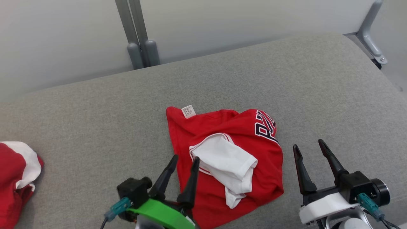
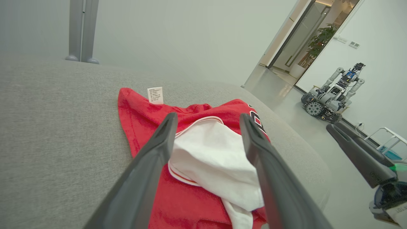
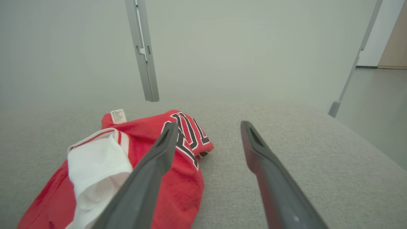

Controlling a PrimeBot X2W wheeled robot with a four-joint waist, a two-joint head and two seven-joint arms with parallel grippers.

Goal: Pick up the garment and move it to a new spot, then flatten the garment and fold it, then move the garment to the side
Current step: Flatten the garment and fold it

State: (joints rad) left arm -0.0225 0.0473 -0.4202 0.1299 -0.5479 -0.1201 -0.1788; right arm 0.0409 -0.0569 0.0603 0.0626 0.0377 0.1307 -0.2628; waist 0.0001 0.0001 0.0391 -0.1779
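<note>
Your jaws stand wide and empty: left gripper at 8 o'clock of the garment, right gripper at 3, likely bracketing it for pickup.

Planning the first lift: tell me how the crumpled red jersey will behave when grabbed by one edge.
Probably floppy: the red jersey lies in soft folds, so it should drape from the pinch. Likely light, being thin cloth. The white sleeve lies loose on top and may unfold as it rises.
</note>
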